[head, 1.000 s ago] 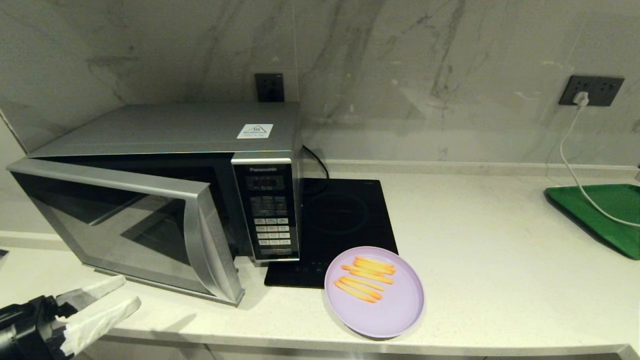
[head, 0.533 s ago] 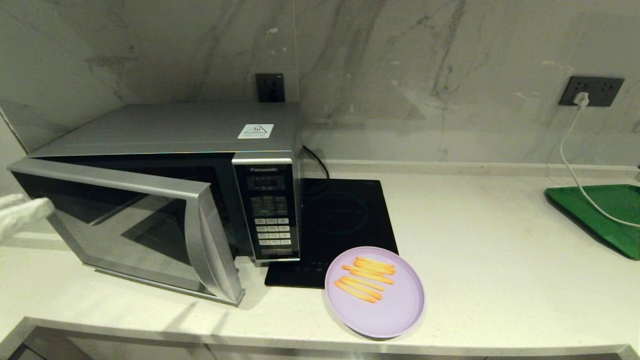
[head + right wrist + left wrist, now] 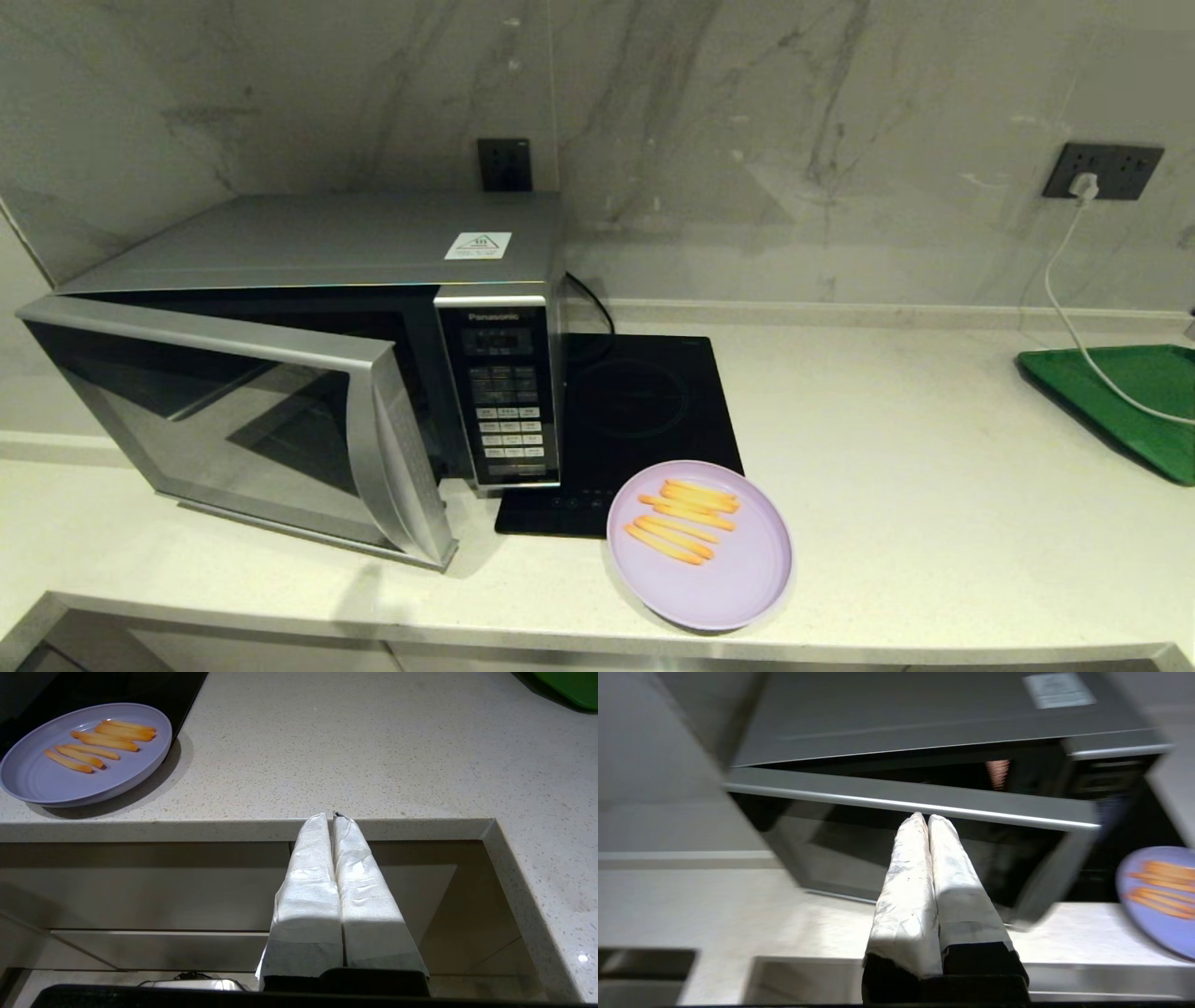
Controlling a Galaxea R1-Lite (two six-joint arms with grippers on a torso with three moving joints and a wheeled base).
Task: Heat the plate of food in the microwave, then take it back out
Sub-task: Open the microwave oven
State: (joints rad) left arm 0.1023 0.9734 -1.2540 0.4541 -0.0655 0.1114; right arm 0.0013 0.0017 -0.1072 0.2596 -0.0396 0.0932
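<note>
The lilac plate of food with orange sticks lies on the counter near its front edge, to the right of the microwave; it also shows as the plate and the plate. The silver microwave's door stands partly open. Neither gripper shows in the head view. My left gripper is shut and empty, off the counter's front, pointing at the door. My right gripper is shut and empty, below the counter's front edge, to the right of the plate.
A flat black induction hob lies right of the microwave, its front corner under the plate's rim. A green tray sits at the far right with a white cable running to a wall socket. Cabinet fronts lie below the counter edge.
The left gripper, seen low at the head view's left edge a second ago, rose along that edge and has left the head view. Plate and microwave door have not moved.
</note>
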